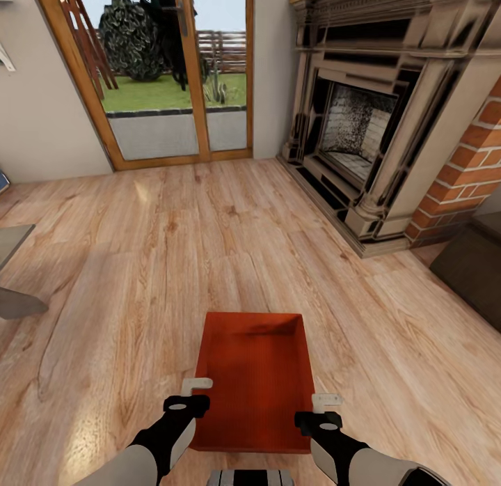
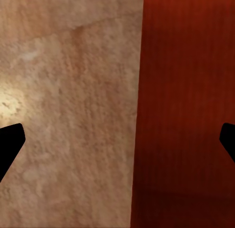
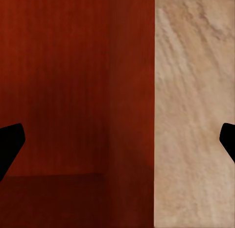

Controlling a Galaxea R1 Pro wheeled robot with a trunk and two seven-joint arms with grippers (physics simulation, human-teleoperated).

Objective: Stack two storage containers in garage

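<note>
Wood-plank floor (image 1: 139, 263), orange-red bin (image 1: 254, 381), both jaws astride its walls.

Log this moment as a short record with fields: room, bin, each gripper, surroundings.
room: living room, light wood-plank floor
bin: one orange-red open-top bin, empty, straight ahead of the robot, between the two arms
left gripper: open, its fingers either side of the bin's left wall
right gripper: open, its fingers either side of the bin's right wall
surroundings: brick fireplace ahead right, glass door to a garden ahead left
</note>
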